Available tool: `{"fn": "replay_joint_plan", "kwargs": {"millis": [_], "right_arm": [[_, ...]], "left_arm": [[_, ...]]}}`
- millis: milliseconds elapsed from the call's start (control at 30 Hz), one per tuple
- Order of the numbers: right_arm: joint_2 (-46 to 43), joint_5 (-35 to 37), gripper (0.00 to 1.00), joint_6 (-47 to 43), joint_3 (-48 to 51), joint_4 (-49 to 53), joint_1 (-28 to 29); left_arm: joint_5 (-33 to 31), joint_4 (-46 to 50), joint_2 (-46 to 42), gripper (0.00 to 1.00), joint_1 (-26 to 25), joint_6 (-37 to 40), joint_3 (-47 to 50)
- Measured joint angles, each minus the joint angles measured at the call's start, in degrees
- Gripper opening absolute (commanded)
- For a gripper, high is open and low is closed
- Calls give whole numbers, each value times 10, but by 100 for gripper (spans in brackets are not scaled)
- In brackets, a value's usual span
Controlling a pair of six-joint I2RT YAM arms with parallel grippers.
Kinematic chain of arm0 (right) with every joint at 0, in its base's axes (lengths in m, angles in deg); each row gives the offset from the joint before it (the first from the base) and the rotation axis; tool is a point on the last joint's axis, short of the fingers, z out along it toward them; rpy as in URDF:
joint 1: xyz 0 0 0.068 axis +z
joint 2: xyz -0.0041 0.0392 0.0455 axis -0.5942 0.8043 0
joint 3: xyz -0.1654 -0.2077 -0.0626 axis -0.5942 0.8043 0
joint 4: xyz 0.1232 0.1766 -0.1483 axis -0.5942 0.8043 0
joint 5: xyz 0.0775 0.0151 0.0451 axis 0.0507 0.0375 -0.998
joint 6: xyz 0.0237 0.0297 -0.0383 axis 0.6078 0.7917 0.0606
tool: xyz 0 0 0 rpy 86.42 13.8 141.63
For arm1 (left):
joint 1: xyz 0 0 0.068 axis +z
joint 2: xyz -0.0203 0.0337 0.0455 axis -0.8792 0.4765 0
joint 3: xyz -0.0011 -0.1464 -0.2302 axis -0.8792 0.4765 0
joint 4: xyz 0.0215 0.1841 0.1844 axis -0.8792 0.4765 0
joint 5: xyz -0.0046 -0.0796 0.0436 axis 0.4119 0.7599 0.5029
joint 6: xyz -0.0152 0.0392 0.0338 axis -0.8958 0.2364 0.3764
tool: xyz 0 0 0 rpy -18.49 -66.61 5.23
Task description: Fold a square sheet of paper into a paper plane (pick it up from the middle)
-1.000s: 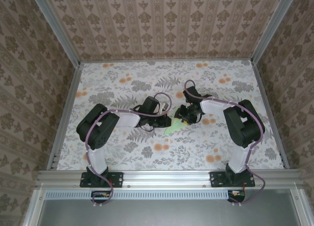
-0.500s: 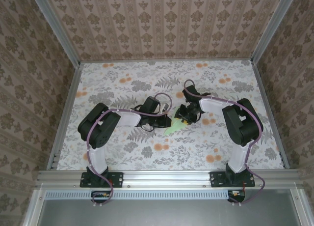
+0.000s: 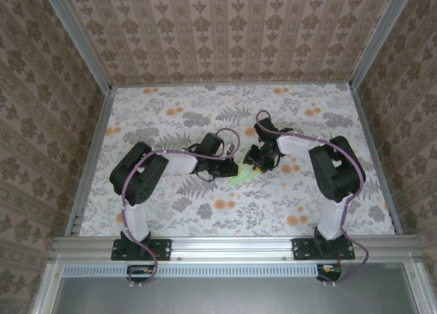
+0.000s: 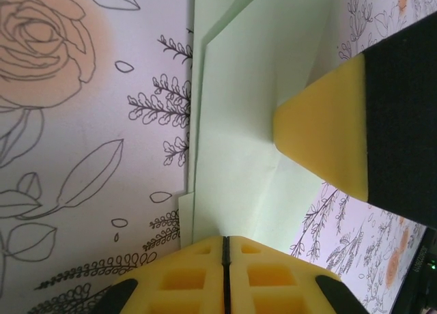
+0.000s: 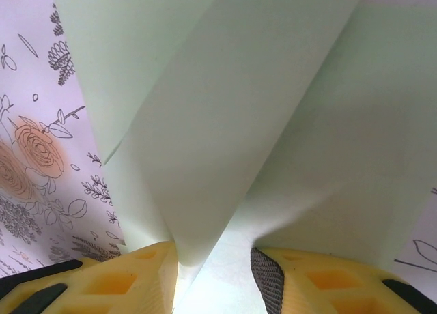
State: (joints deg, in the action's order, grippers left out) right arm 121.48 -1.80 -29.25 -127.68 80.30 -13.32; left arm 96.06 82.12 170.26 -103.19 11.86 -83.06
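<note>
The pale green paper (image 3: 238, 177) lies at the table's middle, folded into a slim pointed shape of several layers. My left gripper (image 3: 233, 168) meets it from the left and my right gripper (image 3: 257, 165) from the right. In the left wrist view the left gripper (image 4: 224, 259) is nearly shut, its yellow tips resting at the edge of the flat paper (image 4: 239, 123). One of the right gripper's fingers (image 4: 328, 133) presses down on the sheet. In the right wrist view the right gripper (image 5: 215, 273) is open, with a raised flap of the paper (image 5: 225, 123) standing between its fingers, against the left one.
The table (image 3: 171, 116) wears a floral cloth. Patterned walls close in the back and both sides, and an aluminium rail (image 3: 232, 244) runs along the near edge, where the arm bases are bolted.
The left arm's elbow has shifted slightly right, and the left jaws have closed slightly. The right gripper's fingers have narrowed a little. The paper has stayed put.
</note>
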Motion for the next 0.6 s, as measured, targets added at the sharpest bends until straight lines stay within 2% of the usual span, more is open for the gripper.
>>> {"fn": "replay_joint_plan", "kwargs": {"millis": [367,500,600], "right_arm": [[-76,-2,40,-28,44,-22,-9],[-113,-27,32,-49,59,-56,-11],[-120,-57,22,-61,76,-90,-10]], "left_arm": [[-17,69,9,4,-7,32,-40],[-21,82,10,3,-8,34,-48],[-25,87,11,3,-10,35,-50]]}}
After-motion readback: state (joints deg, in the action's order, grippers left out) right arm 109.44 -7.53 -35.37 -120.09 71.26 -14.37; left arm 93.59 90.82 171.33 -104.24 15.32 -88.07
